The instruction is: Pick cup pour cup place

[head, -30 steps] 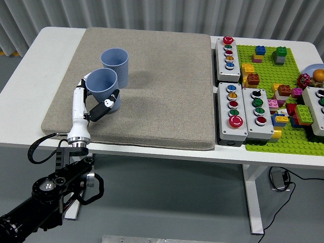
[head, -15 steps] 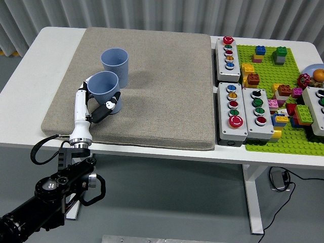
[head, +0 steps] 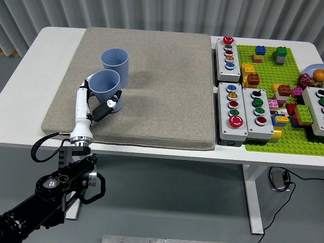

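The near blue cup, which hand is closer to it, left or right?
Left. The left hand is wrapped around the near blue cup on the mat; the right hand is out of view.

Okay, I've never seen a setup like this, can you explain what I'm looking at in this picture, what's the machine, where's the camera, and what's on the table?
The camera sits high on a humanoid robot and looks down over a white table. The black arm entering from the lower left is the robot's left arm; it ends in a white five-fingered left hand. That hand is wrapped around the near blue cup, which stands on a grey mat. A second blue cup stands just behind it. The right arm is not in view. To the right of the mat are grey button boxes with coloured buttons, and a green building-block baseplate with toy bricks on it.
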Robot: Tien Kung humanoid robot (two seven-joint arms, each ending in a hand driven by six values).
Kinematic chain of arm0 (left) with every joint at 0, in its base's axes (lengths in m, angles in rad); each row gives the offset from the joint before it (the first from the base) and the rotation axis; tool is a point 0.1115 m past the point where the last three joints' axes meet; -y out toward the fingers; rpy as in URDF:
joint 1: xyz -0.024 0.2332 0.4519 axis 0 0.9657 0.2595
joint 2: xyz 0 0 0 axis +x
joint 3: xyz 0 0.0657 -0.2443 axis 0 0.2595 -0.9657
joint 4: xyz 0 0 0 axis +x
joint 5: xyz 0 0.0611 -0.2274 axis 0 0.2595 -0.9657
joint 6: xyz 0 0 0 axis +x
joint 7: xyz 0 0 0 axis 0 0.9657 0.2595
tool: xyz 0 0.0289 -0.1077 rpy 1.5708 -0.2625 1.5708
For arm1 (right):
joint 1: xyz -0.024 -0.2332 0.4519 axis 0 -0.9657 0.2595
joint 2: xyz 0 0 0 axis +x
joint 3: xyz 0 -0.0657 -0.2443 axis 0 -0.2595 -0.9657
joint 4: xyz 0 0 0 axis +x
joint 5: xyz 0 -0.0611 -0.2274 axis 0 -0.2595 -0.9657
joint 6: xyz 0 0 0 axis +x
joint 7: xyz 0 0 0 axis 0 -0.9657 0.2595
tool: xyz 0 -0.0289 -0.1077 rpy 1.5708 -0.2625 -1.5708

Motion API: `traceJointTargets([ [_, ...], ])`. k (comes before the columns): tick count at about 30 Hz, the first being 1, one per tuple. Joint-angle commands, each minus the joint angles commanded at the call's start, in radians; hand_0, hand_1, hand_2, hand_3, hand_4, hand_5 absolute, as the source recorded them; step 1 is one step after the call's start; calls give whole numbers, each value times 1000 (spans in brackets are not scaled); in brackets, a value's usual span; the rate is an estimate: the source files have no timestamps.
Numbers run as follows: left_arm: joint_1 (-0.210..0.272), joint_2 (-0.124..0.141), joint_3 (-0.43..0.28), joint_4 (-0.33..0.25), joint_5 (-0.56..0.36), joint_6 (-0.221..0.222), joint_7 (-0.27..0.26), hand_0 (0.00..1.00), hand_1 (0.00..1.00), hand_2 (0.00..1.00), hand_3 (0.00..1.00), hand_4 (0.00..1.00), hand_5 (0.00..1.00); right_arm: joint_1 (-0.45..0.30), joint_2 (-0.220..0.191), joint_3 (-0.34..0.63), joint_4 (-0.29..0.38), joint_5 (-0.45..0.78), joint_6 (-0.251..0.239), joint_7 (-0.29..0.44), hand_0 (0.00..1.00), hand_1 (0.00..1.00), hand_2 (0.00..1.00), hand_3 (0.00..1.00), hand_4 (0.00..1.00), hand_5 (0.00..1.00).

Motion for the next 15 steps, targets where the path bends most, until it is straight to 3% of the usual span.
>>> traceJointTargets([
  [15,-3,-2,6,12,18,0,0,552,587,659,578,761,282,5,0,0,0,0,-1,0,690,654,584,577,2,166],
])
